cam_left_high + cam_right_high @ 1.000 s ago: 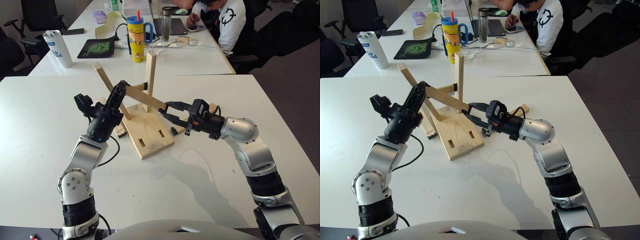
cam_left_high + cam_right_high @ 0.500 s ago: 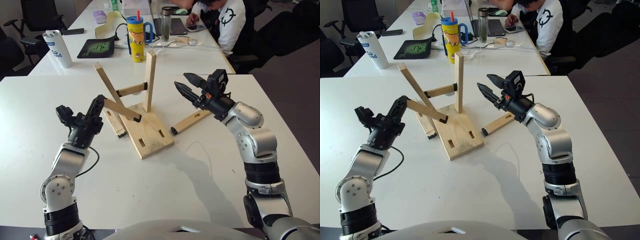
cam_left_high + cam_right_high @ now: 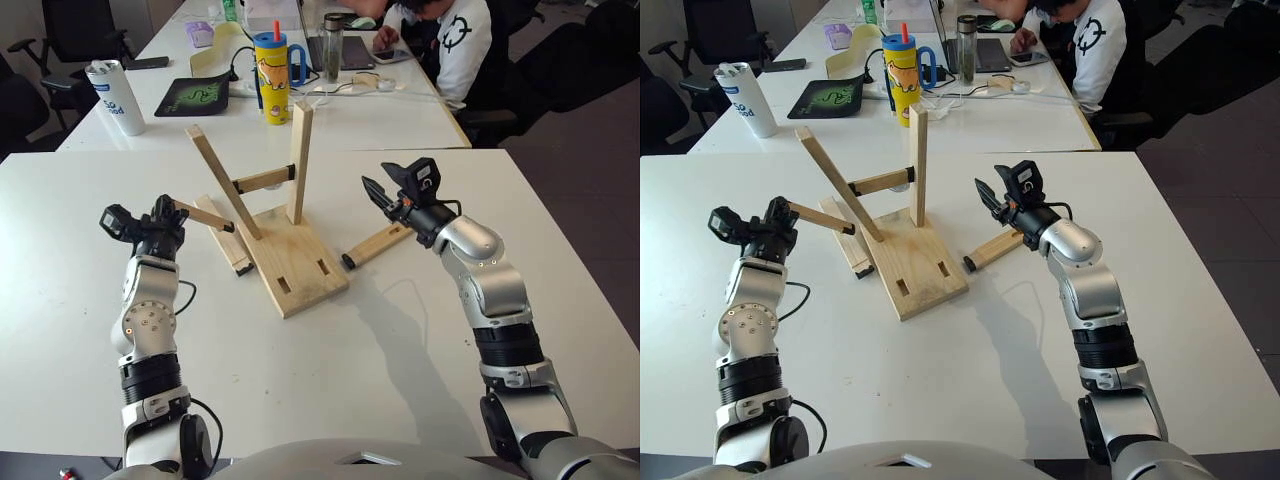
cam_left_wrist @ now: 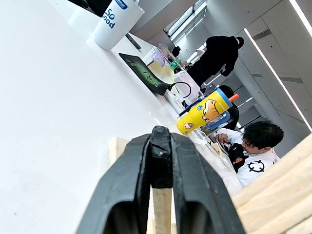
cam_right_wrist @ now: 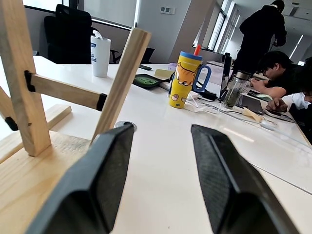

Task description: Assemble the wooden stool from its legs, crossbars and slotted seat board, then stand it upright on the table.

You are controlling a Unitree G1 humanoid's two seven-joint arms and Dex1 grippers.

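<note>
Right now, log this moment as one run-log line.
left gripper: shut on crossbar, raised | right gripper: open, near loose leg | seat board: flat, two legs standing on it | assembly: unfinished

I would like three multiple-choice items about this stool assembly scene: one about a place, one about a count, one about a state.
1. The loose leg lies: A) on the floor B) on the table, right of the seat board C) on top of the seat board.
2. Legs standing on the seat board: A) one B) two C) four.
3. The right gripper has its fingers: A) open, empty B) shut on a leg C) shut on a cup.
Answers: 1 B, it rests flat beside the board; 2 B, an upright leg and a tilted leg; 3 A, a clear gap shows between the fingers.
</note>
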